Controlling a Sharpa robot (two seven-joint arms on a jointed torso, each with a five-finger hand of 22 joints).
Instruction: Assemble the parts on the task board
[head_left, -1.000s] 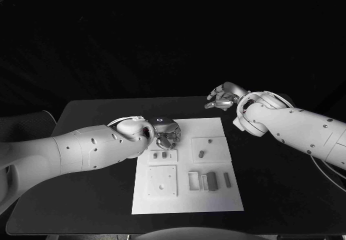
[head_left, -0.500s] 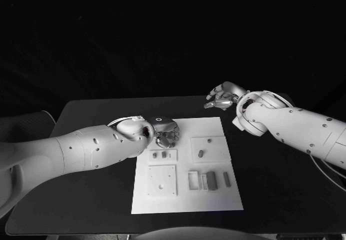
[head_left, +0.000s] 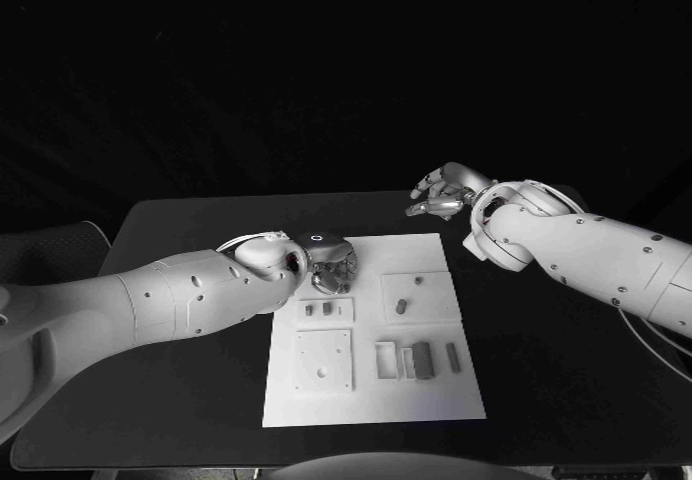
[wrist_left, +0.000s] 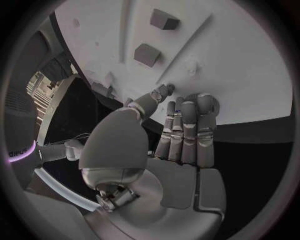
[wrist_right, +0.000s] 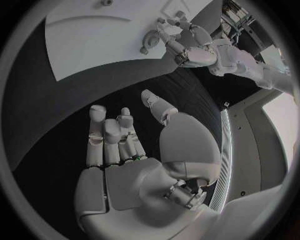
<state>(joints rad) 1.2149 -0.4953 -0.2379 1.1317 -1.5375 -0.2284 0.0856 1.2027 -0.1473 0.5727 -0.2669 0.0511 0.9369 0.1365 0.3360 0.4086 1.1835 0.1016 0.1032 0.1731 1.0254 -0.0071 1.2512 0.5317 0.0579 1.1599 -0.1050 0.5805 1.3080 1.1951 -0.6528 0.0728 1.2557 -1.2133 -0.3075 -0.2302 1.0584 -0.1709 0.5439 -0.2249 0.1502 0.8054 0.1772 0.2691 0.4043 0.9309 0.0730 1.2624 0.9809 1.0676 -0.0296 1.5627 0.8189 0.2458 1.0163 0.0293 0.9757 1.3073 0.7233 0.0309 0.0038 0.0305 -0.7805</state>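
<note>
The white task board (head_left: 433, 395) lies in the middle of the table, with small grey parts (head_left: 421, 358) standing in its recessed plates. My left hand (head_left: 333, 267) is down on the board's far left corner, fingers curled close together with the thumb beside them. In the left wrist view the fingertips (wrist_left: 187, 102) touch the board (wrist_left: 244, 60) near its edge, short of two block parts (wrist_left: 148, 54). Whether anything sits between thumb and fingers I cannot tell. My right hand (head_left: 444, 192) hovers over the black table beyond the board's far right corner, fingers spread and holding nothing.
Two small parts (head_left: 317, 311) stand in a plate just near of the left hand, and two more (head_left: 405, 305) in the plate to its right. A square plate (head_left: 325, 355) with holes lies nearer me. Bare black table (head_left: 562, 350) surrounds the board.
The left hand has shifted very slightly over the board's far left corner. The right hand has stayed where it was.
</note>
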